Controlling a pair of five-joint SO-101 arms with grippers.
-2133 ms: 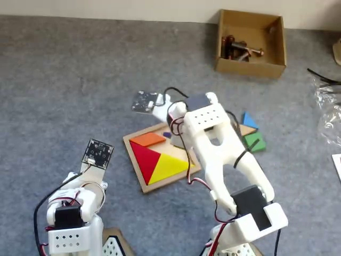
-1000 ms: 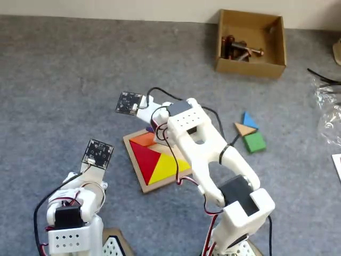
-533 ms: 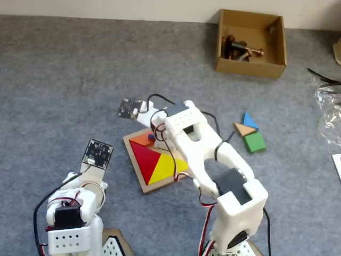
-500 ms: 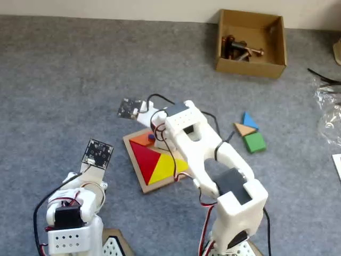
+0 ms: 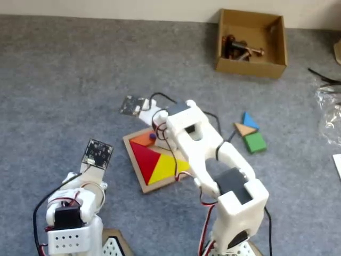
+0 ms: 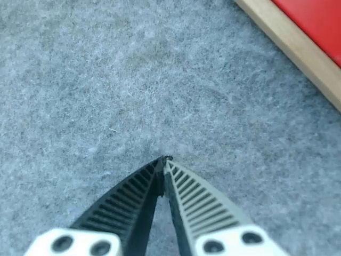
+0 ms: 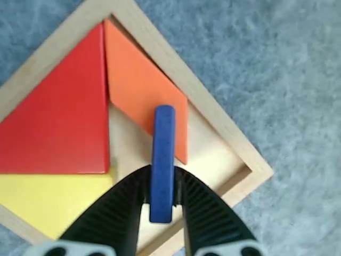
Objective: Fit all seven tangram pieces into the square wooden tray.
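R gripper (image 7: 161, 181) nips blue piece (image 7: 163, 136), thin, edge-up

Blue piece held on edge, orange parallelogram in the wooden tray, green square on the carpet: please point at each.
Blue piece (image 7: 162, 141), right wrist view, its narrow edge.
Orange parallelogram (image 7: 139, 88), right wrist view, top face.
Green square (image 5: 255, 142), high view, its centre.

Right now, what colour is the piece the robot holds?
The piece is blue; the right wrist view shows it best.

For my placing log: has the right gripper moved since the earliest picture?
Yes. The right gripper, holding the blue piece, moved left over the tray, away from the green piece.
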